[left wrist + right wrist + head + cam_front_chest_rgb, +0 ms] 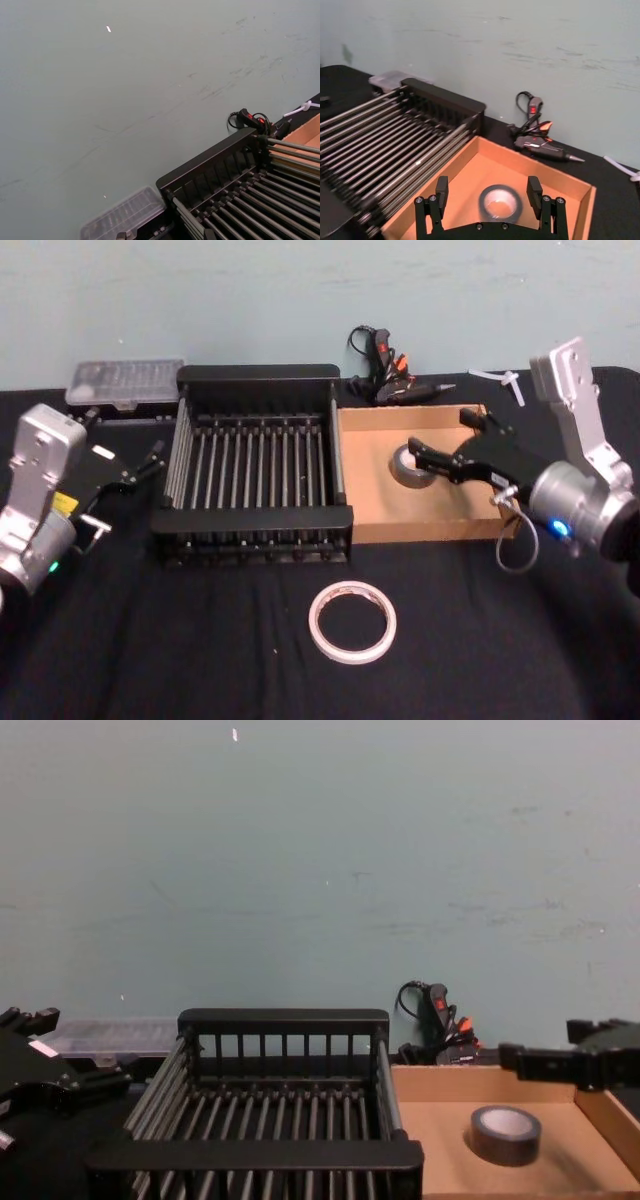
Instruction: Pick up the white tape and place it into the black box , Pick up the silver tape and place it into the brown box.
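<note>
The silver tape (410, 466) lies flat on the floor of the brown box (370, 480), in the box's middle, toward its far wall. The right end effector (447, 447) hangs over the box with its fingers spread wide; in the right wrist view the two black fingertips (441, 186) stand on either side of the roll, apart from it, and the roll rests on the cardboard between them. In the chest view the roll sits free on the box floor, with the right end effector's fingers above and beyond it near the right wall.

The brown box stands toward the far right of the tabletop (200, 640), its left wall touching the right side of the black box (255, 470), which holds nothing on its bars. The white tape (352, 621) lies flat on the black cloth near the front edge of the tabletop, well apart from both boxes, in front of the black box's right front corner.

The left end effector (140, 472) rests over the left side of the tabletop, just beside the black box's left wall, with its fingers spread wide and holding nothing.

Along the far edge lie a clear plastic case (122, 383) behind the black box's left corner and a black glue gun (390, 375) with its cord behind the brown box.
</note>
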Robot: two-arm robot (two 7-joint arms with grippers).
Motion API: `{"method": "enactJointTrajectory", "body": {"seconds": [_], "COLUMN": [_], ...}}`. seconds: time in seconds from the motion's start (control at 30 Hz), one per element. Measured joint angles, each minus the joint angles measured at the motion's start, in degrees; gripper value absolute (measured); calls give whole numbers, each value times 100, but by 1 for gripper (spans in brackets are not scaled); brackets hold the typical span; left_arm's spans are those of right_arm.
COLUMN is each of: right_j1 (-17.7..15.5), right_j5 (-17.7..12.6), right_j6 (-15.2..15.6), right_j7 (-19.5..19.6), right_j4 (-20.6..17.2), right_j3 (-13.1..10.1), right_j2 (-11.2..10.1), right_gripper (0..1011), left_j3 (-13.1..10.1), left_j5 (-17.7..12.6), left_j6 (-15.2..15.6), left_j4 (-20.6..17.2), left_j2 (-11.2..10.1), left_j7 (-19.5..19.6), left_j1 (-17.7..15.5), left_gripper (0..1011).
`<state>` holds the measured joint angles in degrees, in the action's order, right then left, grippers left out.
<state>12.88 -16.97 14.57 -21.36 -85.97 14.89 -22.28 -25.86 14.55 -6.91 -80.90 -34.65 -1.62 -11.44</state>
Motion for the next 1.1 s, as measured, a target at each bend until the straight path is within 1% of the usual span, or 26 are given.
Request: {"method": "enactJointTrajectory", "body": {"seconds": [0.07, 0.13, 0.17, 0.2, 0.23, 0.37, 0.5, 0.77, 0.93, 1.1], "right_j1": [-174, -289, -420, -465, -587, -802, -1086, -1487, -1596, -1671], "right_j5": [-54, -88, -117, -126, -148, -173, -176, -176, -162, -39], "right_j6": [5, 2, -8, -14, -32, -65, -119, -159, -168, -194], "right_j7": [-44, -73, -101, -109, -132, -153, -168, -168, -179, -214], "right_j4": [-210, -341, -480, -524, -643, -833, -1029, -1275, -1344, -1384], "right_j3": [0, 5, 19, 24, 42, 89, 183, 338, 441, 635], "right_j2": [-114, -189, -267, -296, -369, -501, -661, -823, -866, -903], "right_gripper": [1002, 1002, 1002, 1002, 1002, 1002, 1002, 1002, 1002, 1002], "left_j3": [0, 0, 0, 0, 0, 0, 0, 0, 0, 0], "left_j5": [0, 0, 0, 0, 0, 0, 0, 0, 0, 0], "left_j6": [0, 0, 0, 0, 0, 0, 0, 0, 0, 0], "left_j4": [0, 0, 0, 0, 0, 0, 0, 0, 0, 0], "left_j2": [0, 0, 0, 0, 0, 0, 0, 0, 0, 0], "left_j7": [0, 0, 0, 0, 0, 0, 0, 0, 0, 0], "left_j1": [0, 0, 0, 0, 1, 0, 0, 0, 0, 0], "left_gripper": [1001, 1001, 1001, 1001, 1001, 1001, 1001, 1001, 1002, 1001]}}
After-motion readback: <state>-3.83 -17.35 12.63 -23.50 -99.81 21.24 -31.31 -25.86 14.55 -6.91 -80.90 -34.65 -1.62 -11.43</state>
